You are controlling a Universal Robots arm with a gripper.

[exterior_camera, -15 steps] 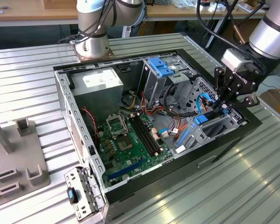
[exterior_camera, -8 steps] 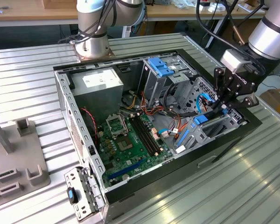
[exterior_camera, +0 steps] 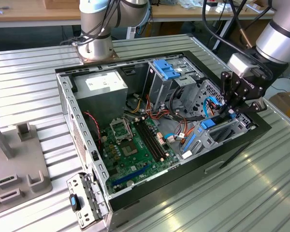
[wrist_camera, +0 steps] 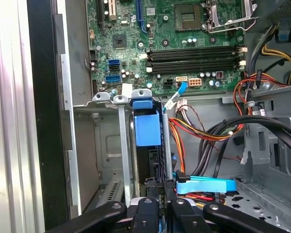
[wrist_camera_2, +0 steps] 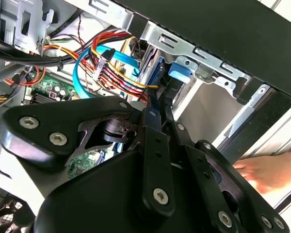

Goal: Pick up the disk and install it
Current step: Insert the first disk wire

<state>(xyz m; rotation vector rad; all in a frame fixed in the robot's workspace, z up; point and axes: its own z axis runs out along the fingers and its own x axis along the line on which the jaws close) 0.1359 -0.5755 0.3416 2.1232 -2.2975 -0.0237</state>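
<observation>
No readable text anywhere.

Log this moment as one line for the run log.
stage: install | gripper: at drive bay in computer case | disk: standing in bay slot, blue tab up | fingers: closed on disk edge

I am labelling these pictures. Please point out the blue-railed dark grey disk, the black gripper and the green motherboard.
Blue-railed dark grey disk [wrist_camera: 148, 130], first wrist view: blue tab.
Black gripper [wrist_camera: 158, 191], first wrist view: between fingertips.
Green motherboard [exterior_camera: 135, 145], exterior view: board middle.
</observation>
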